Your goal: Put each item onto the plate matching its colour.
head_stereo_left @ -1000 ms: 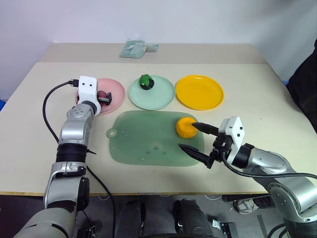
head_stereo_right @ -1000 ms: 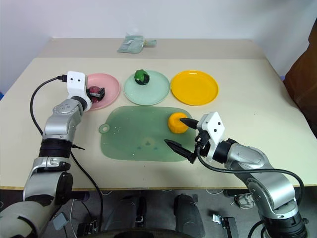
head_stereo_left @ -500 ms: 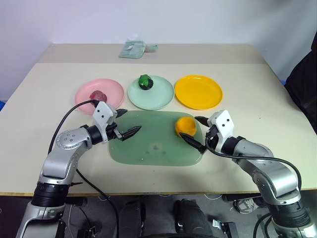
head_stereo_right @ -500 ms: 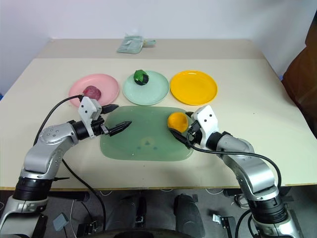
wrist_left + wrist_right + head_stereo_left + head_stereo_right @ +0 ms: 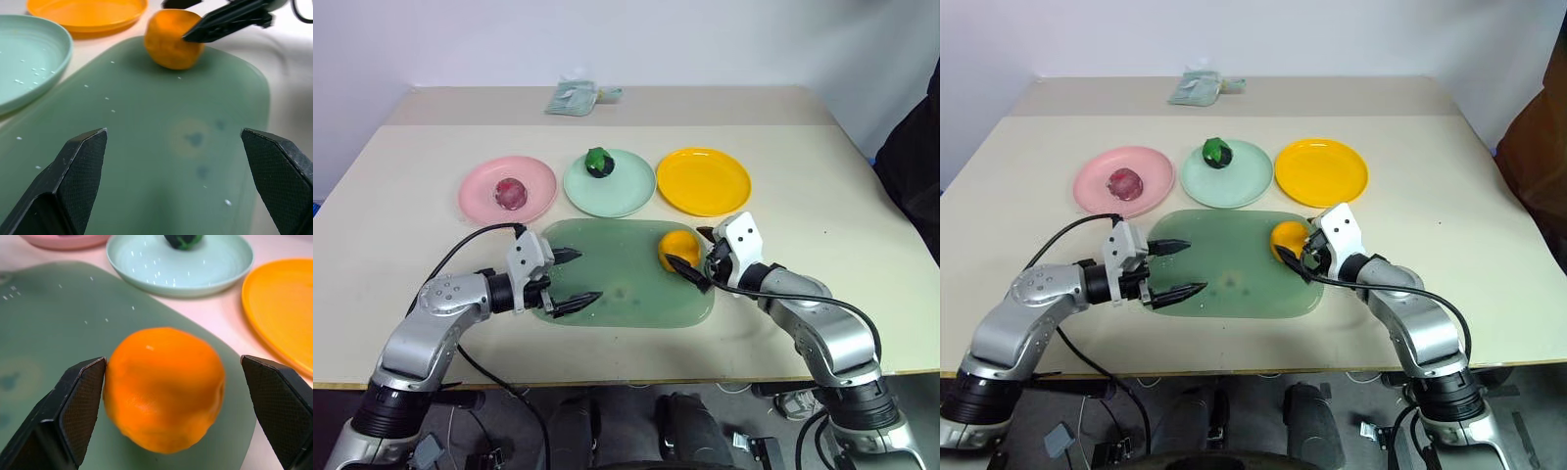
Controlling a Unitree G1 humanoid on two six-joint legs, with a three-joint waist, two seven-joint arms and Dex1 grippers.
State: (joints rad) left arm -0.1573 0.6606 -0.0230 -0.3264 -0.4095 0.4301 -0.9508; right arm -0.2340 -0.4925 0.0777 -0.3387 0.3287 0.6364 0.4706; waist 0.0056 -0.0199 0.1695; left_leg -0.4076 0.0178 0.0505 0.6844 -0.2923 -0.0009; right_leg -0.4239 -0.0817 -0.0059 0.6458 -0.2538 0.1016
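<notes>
The orange item (image 5: 676, 249) lies on the right part of the translucent green board (image 5: 617, 289). My right gripper (image 5: 683, 246) is open, one finger on each side of the orange item (image 5: 164, 387), the left one close against it. My left gripper (image 5: 589, 274) is open over the board's left part, pointing right, with nothing in it. Its wrist view shows the orange item (image 5: 171, 32) ahead, with a right fingertip (image 5: 225, 19) beside it. The dark red item (image 5: 510, 192) lies on the pink plate (image 5: 475, 201). The green item (image 5: 598, 163) sits on the mint green plate (image 5: 612, 194). The yellow-orange plate (image 5: 705, 182) holds nothing.
The three plates stand in a row just behind the board. A pale green-white packet (image 5: 573, 98) lies at the table's far edge. A black cable (image 5: 460, 255) loops from my left wrist over the table beside the board.
My left gripper has drawn back from the pink plate to the board's left part and turned rightward. My right gripper has come forward until its fingers flank the orange item.
</notes>
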